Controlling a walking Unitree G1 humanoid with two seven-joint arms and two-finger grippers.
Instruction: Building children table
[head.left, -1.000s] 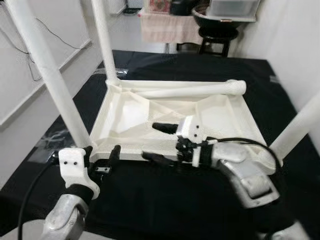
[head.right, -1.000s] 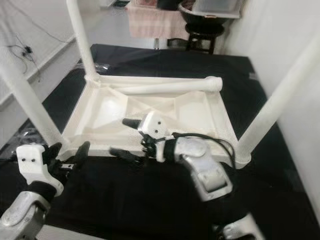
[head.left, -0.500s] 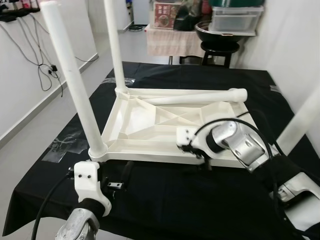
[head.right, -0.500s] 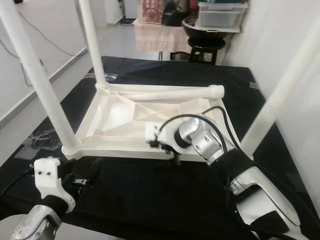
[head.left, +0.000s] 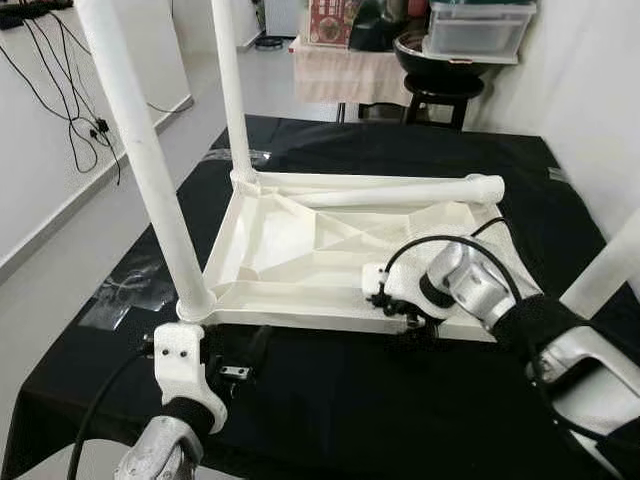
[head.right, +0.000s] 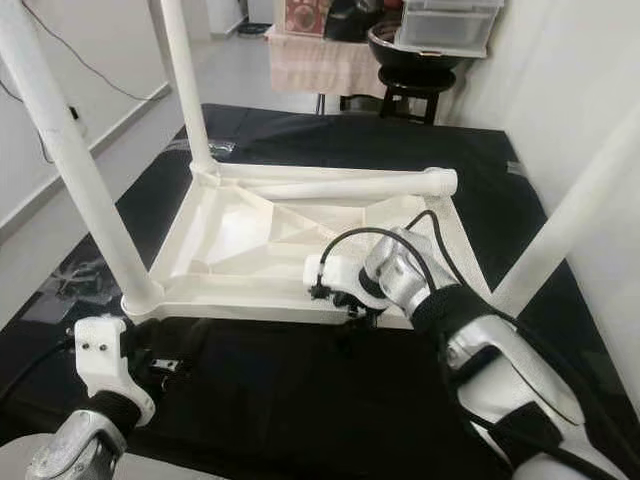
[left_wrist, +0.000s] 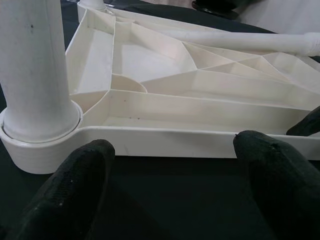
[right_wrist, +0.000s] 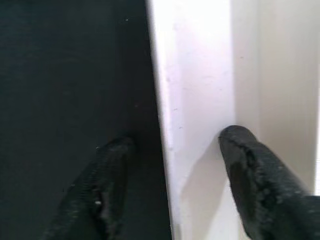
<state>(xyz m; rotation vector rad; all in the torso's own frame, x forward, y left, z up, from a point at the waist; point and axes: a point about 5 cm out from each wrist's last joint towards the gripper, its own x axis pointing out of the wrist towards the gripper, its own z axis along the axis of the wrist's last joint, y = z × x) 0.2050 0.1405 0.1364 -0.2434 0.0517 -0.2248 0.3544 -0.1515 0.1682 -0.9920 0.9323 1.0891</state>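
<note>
Left eye view: the white children's table (head.left: 330, 250) lay upside down on the black cloth-covered surface (head.left: 400, 400), ribbed underside up, its long axis running across the view. Three legs stood upright in corner sockets: near-left leg (head.left: 140, 150), far-left leg (head.left: 232, 90), near-right leg (head.left: 605, 275). The fourth leg (head.left: 400, 192) lay loose along the far rim, thick end toward the robot's right, at the empty far-right corner. The right gripper (head.left: 405, 318) reached to the near rim; the left gripper (head.left: 240, 352) hovered low before the near-left corner. Right eye view: same layout; the right gripper (head.right: 352, 308) sat at the middle of the near edge. Left wrist view: the gripper's fingers (left_wrist: 75, 195) were spread wide, holding nothing, just short of the near wall (left_wrist: 165, 142) and apart from it. Right wrist view: the fingers (right_wrist: 250, 175) straddled the rim (right_wrist: 195, 100), one inside, one outside, narrowly parted; whether they actually pinched it, I could not tell. Judged step: steadying or shifting the tabletop ahead of fitting the last leg. To do it well, seat the rim deep between the fingers, grip squarely, and move slowly so the standing legs stay put.
</note>
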